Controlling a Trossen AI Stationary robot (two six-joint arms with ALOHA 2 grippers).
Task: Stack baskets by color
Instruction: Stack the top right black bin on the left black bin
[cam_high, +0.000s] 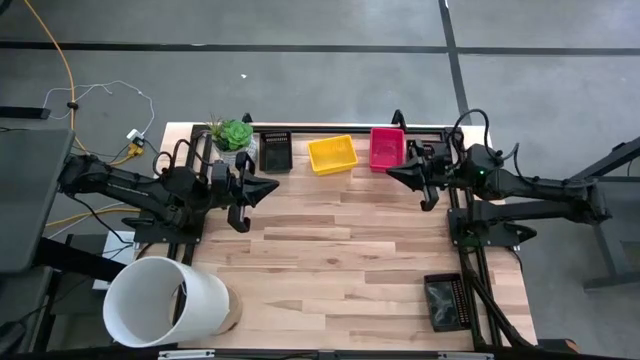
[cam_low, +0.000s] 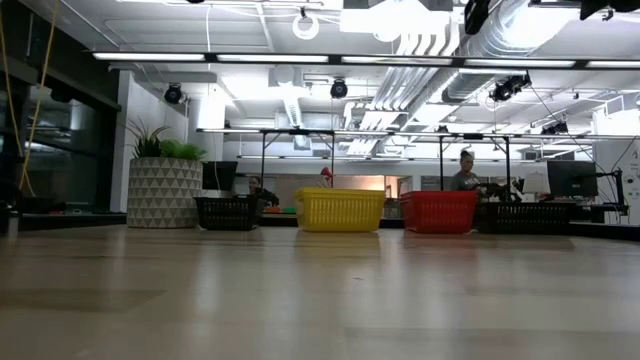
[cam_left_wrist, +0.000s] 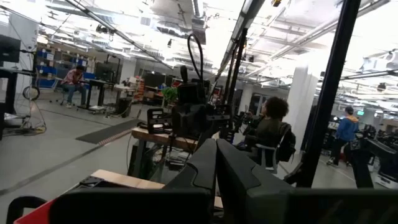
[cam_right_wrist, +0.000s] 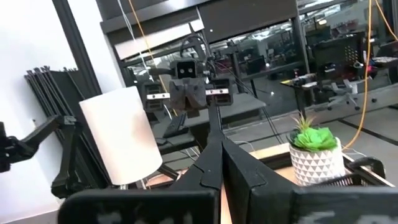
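Baskets unstacked, both arms idle above the bench.
Left gripper (cam_high: 268, 186) and right gripper (cam_high: 395, 175) pinched together, empty; a closed descent would knock the yellow basket (cam_high: 332, 154) off the far edge.

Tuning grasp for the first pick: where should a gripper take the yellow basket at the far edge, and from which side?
Grip the yellow basket by one long rim wall, coming straight down from above. It sits upright and open-topped, slightly skewed, with clear gaps to the black basket and pink-red basket; probably one finger inside, one outside. The right gripper, now shut, is about as near as the left.
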